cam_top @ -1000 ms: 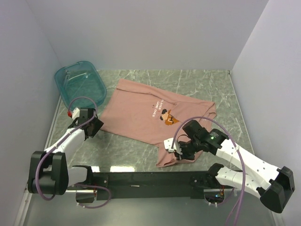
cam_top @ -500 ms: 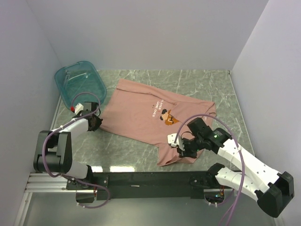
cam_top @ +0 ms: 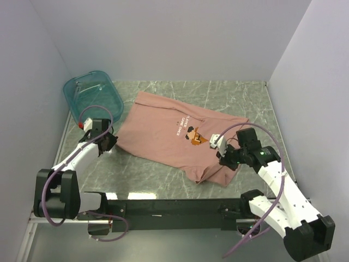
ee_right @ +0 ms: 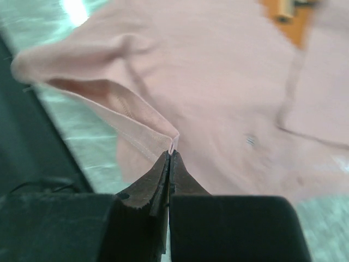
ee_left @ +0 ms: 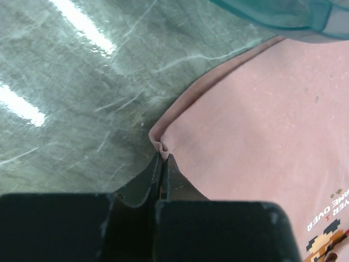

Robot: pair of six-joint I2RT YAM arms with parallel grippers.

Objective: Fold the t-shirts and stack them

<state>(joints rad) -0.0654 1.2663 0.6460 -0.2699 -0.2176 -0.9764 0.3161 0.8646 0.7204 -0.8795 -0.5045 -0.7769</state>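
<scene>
Left gripper: jaws pinched together on a small pucker of hem at the left corner of the dusty-pink short-sleeved cotton t-shirt, low against the tabletop. Right gripper: clamped on a stitched edge at the shirt's near right side, that cloth raised and doubled toward the middle. Shirt: otherwise spread on the grey-green marbled table, orange-brown pixel graphic facing up, its left side near the translucent teal plastic tub. Step judged: opening fold, both edges taken. Next move calls for carrying the two held edges across together, cloth taut, and letting go only once the layer lies flat.
</scene>
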